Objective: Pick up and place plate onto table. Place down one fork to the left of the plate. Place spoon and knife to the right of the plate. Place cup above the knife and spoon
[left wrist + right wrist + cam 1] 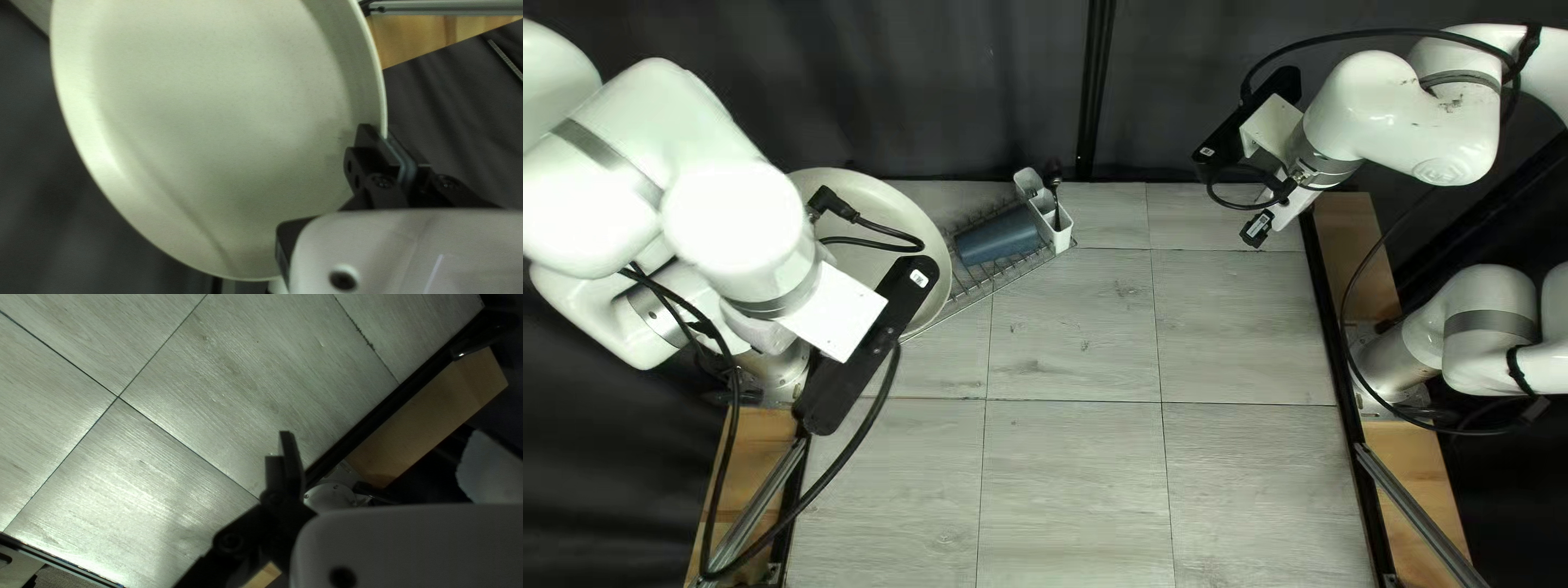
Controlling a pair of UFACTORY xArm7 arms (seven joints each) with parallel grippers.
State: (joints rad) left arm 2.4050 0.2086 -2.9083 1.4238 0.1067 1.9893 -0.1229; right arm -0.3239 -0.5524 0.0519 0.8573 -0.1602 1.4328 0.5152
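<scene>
Tool, left [765, 333]: one, closed onto the rim of the plate [899, 212], one black finger [366, 155] over the plate's inner face, the other against its outer side; the gap between them is narrow, taken up by the rim.

Tool, right [1258, 228]: one, standing apart with nothing in its hold; its near finger [291, 463] is spread to one side, the other is not distinctly seen, so the full width of opening cannot be told. Located at the far right of the worktop [1073, 343], angled downward.

Plate: one, round, pale cream, with raised rim. Located at the left of the top left view, partly covered by the left arm [675, 207]. In the left wrist view its inner face fills much of the space ahead of and beside the tool. Contact with the rack beneath or beside it cannot be told.

Rack [1021, 259]: one, wire, by the far edge of the worktop, just beside the plate.

Cup [999, 236]: one, blue-grey, lying on its side in the rack.

Utensil holder [1060, 231]: one, white, divided, at the rack's end farther from the plate.

Utensil [1054, 178]: dark, at least one, standing in the holder; exact kind too small to tell.
</scene>
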